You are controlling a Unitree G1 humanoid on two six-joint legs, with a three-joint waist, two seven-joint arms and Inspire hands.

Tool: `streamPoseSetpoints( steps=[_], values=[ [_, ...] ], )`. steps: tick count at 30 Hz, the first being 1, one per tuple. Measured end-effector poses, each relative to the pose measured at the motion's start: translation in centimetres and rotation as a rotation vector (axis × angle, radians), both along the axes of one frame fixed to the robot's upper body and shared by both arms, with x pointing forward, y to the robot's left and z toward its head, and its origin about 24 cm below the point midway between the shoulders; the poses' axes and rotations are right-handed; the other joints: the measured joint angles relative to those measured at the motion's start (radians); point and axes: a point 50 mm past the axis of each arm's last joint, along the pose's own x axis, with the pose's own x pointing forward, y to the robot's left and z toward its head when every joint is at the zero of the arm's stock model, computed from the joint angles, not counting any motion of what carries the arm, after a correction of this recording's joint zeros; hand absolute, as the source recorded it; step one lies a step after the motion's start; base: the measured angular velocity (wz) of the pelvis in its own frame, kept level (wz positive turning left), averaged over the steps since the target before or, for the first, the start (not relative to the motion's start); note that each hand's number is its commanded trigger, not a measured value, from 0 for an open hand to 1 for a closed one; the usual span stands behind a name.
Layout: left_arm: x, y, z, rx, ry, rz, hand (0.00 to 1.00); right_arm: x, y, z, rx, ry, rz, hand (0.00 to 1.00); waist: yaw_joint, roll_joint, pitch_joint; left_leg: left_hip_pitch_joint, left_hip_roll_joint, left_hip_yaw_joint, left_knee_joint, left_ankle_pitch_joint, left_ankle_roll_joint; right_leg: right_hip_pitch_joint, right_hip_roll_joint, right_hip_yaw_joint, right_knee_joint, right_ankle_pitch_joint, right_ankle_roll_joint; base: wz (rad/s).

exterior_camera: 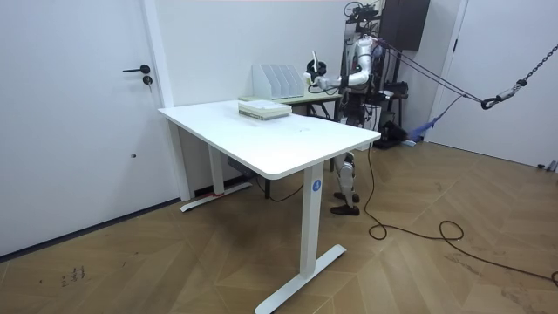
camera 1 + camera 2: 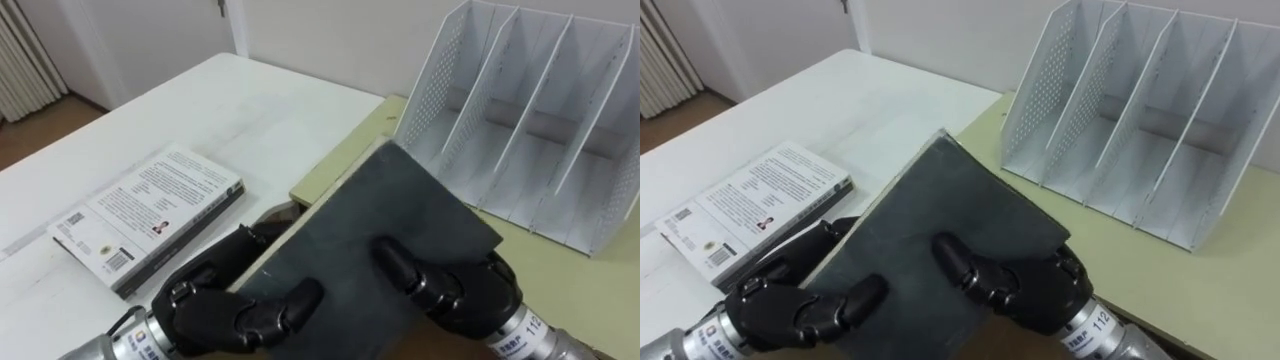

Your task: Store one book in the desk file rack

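I hold a dark grey book tilted in front of me with both hands. My left hand grips its lower left edge, thumb lying on the cover. My right hand clasps its lower right side, thumb on the cover too. The white perforated file rack stands upright just beyond the book, at the upper right, and the slots I can see hold nothing. In the room view I stand at the far end of the white table, with the rack in front of me.
A second book with a white printed cover lies flat on the white table to my left. The rack rests on a pale yellow-green desk top that adjoins the table. A wall rises behind the rack.
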Motion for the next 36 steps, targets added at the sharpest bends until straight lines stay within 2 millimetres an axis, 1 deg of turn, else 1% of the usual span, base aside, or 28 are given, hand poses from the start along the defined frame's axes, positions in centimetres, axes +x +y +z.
streamPoseSetpoints(
  steps=[4, 6, 7, 8, 13, 16, 18, 19, 22, 24, 25, 26, 27, 28, 29, 30, 31, 33, 35, 36],
  values=[
    [0.0, 0.0, 0.0, -0.001, 0.0, -0.004, 1.0, 0.0, 0.1, 0.0, 0.001, 0.002, -0.003, 1.0, -0.001, 0.0, 0.0, 0.0, 0.0, 0.002, 0.0, 0.0, 0.0, 0.0, 0.0, 0.0, -0.001, 0.0, 0.0, 0.0],
    [0.0, -0.1, 0.0, -0.002, 0.001, -0.004, 0.51, 0.0, 0.1, 0.0, 0.0, 0.003, -0.005, 1.0, -0.002, 0.0, 0.0, 0.0, 0.0, 0.002, 0.0, 0.0, 0.0, 0.0, 0.0, 0.0, -0.001, 0.0, 0.0, 0.0],
    [0.0, 0.0, 0.0, -0.001, 0.001, -0.003, 0.22, 0.0, 0.1, 0.0, -0.001, 0.004, -0.007, 1.0, -0.002, 0.0, 0.0, 0.0, 0.001, 0.003, 0.0, 0.0, 0.0, 0.0, 0.0, 0.0, -0.001, 0.0, 0.0, 0.0],
    [0.0, 0.0, 0.0, -0.001, 0.001, -0.003, 0.0, 0.0, 0.1, 0.0, -0.002, 0.004, -0.007, 1.0, -0.002, 0.0, 0.0, -0.001, 0.001, 0.003, 0.0, 0.0, 0.0, 0.0, 0.0, 0.0, -0.001, 0.0, 0.0, 0.0],
    [0.0, 0.0, 0.0, 0.001, 0.004, 0.005, 0.0, 0.1, 0.0, 0.0, -0.006, 0.012, -0.023, 1.0, -0.002, 0.001, -0.0001, 0.0, 0.001, 0.003, 0.0, 0.0, 0.0, 0.001, 0.0, 0.0, 0.0, 0.0, 0.0, 0.0],
    [-0.2, 0.2, -0.5, 0.004, 0.023, 0.019, 0.0, 0.4, -0.7, 0.1, -0.028, 0.017, -0.073, 1.0, 0.0, 0.001, -0.0002, 0.011, 0.0, 0.009, -0.009, 0.0, 0.0, 0.004, 0.0, 0.005, 0.001, 0.0, 0.0, -0.04],
    [-0.7, 0.8, -1.9, 0.027, 0.094, 0.071, 0.0, 0.6, -1.0, 0.0, -0.04, 0.039, -0.119, 1.0, -0.006, 0.002, 0.0, 0.022, 0.001, 0.017, -0.013, 0.0, 0.0, 0.012, 0.003, 0.012, -0.002, 0.0, 0.0, -0.09],
    [-0.8, 0.9, -2.3, 0.031, 0.112, 0.084, 0.0, 0.6, -1.1, 0.0, -0.042, 0.046, -0.129, 1.0, -0.006, 0.002, 0.0002, 0.024, 0.002, 0.018, -0.015, 0.0, 0.0, 0.013, 0.004, 0.014, -0.002, 0.0, 0.0, -0.06],
    [-1.1, 1.3, -4.0, 0.077, 0.192, 0.137, 0.0, 0.8, -1.3, -0.1, -0.088, 0.063, -0.17, 1.0, -0.026, 0.001, 0.0006, 0.026, 0.001, 0.018, -0.021, 0.0, 0.0, 0.016, 0.003, 0.01, -0.007, 0.0, 0.0, 0.01],
    [-1.7, 1.4, -5.7, 0.165, 0.253, 0.164, 0.0, 0.9, -1.4, -0.4, -0.143, 0.082, -0.212, 1.0, -0.041, -0.002, 0.0016, 0.028, 0.001, 0.018, -0.029, 0.001, -0.001, 0.016, 0.003, 0.008, -0.009, 0.0, 0.0, 0.0],
    [-1.9, 1.5, -6.2, 0.183, 0.274, 0.169, 0.0, 1.0, -1.4, -0.5, -0.151, 0.088, -0.224, 1.0, -0.043, -0.003, 0.0017, 0.028, 0.001, 0.019, -0.029, 0.001, -0.001, 0.016, 0.003, 0.008, -0.01, 0.0, 0.0, 0.0],
    [-2.4, 1.6, -7.4, 0.232, 0.322, 0.18, 0.0, 1.1, -1.6, -0.5, -0.168, 0.098, -0.25, 1.0, -0.052, -0.006, 0.0014, 0.028, 0.001, 0.019, -0.03, 0.002, -0.002, 0.017, 0.004, 0.007, -0.012, 0.0, 0.0, 0.0],
    [-2.8, 1.7, -8.5, 0.282, 0.365, 0.192, 0.0, 1.2, -1.7, -0.6, -0.195, 0.102, -0.283, 1.0, -0.058, -0.01, 0.0031, 0.029, 0.001, 0.021, -0.03, 0.003, -0.003, 0.017, 0.004, 0.008, -0.013, 0.0, 0.0, 0.0],
    [-3.0, 1.7, -8.9, 0.3, 0.383, 0.2, 0.0, 1.2, -1.8, -0.6, -0.208, 0.105, -0.299, 1.0, -0.059, -0.013, 0.0037, 0.029, 0.001, 0.022, -0.03, 0.003, -0.003, 0.017, 0.004, 0.007, -0.015, 0.0, 0.0, 0.0],
    [-3.4, 1.6, -9.7, 0.346, 0.407, 0.213, 0.0, 1.3, -2.0, -0.7, -0.238, 0.111, -0.336, 1.0, -0.065, -0.019, 0.0062, 0.029, 0.001, 0.025, -0.031, 0.003, -0.003, 0.017, 0.005, 0.009, -0.016, 0.0, 0.0, 0.0],
    [-3.5, 1.6, -10.0, 0.368, 0.415, 0.218, 0.0, 1.4, -2.2, -0.7, -0.258, 0.112, -0.357, 1.0, -0.067, -0.022, 0.0078, 0.029, 0.001, 0.025, -0.031, 0.003, -0.003, 0.017, 0.005, 0.009, -0.017, 0.0, 0.0, 0.0],
    [-3.8, 1.6, -10.7, 0.404, 0.436, 0.23, 0.0, 1.6, -2.3, -0.7, -0.307, 0.104, -0.401, 1.0, -0.076, -0.027, 0.0098, 0.028, 0.001, 0.025, -0.031, 0.003, -0.003, 0.016, 0.005, 0.006, -0.017, 0.0, 0.0, 0.0],
    [-4.4, 1.6, -12.0, 0.417, 0.498, 0.257, 0.0, 1.8, -2.3, -0.6, -0.384, 0.087, -0.467, 1.0, -0.081, -0.03, 0.0088, 0.029, 0.001, 0.03, -0.032, 0.003, -0.003, 0.014, 0.005, 0.01, -0.018, 0.0, 0.0, -0.05],
    [-5.5, 1.8, -13.9, 0.454, 0.586, 0.284, 0.0, 2.0, -2.3, -0.3, -0.465, 0.067, -0.546, 1.0, -0.086, -0.032, 0.0078, 0.034, 0.001, 0.031, -0.032, 0.003, -0.003, 0.016, 0.006, 0.015, -0.018, 0.0, 0.0, -0.09],
    [-5.9, 1.9, -14.4, 0.474, 0.607, 0.286, 0.0, 2.0, -2.3, -0.3, -0.488, 0.062, -0.57, 1.0, -0.089, -0.033, 0.007, 0.034, 0.001, 0.033, -0.032, 0.003, -0.003, 0.017, 0.006, 0.016, -0.017, 0.0, 0.0, -0.03]
  ],
)
